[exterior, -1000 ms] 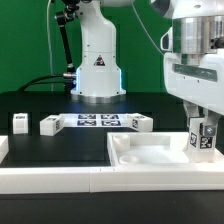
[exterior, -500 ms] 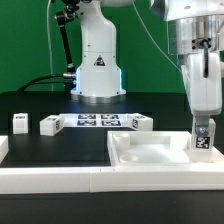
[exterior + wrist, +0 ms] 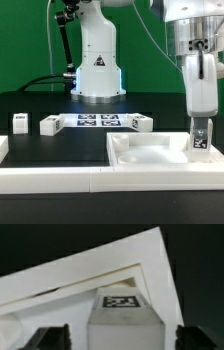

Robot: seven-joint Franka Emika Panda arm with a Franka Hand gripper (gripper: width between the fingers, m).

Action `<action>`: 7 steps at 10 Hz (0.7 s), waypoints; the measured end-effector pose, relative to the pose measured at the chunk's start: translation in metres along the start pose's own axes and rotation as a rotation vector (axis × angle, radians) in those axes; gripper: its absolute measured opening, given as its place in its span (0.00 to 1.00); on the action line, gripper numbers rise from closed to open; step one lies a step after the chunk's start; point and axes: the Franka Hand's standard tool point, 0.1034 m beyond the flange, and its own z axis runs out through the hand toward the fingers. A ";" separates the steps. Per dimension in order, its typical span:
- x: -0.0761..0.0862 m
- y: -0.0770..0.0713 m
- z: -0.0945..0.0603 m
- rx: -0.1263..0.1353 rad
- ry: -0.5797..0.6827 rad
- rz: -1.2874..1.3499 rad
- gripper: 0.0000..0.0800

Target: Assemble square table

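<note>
Here, white raised-rim square slab (image 3: 150, 152), tagged white leg (image 3: 202, 140) upright at corner

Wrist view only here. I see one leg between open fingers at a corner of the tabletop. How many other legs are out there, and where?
Observer: Three more, on the black table. A first leg and a second leg sit at the exterior view's left, and a third leg sits just right of the marker board.
Operator: Any touching the tabletop?
Observer: No, all three lie behind the tabletop, apart from it.
Operator: And the one at the gripper?
Observer: That fourth leg stands upright below the gripper, on the tabletop's part at the exterior view's right, with its tag facing the camera.
</note>
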 end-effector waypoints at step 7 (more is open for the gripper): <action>-0.006 -0.001 -0.003 -0.023 -0.007 -0.425 0.81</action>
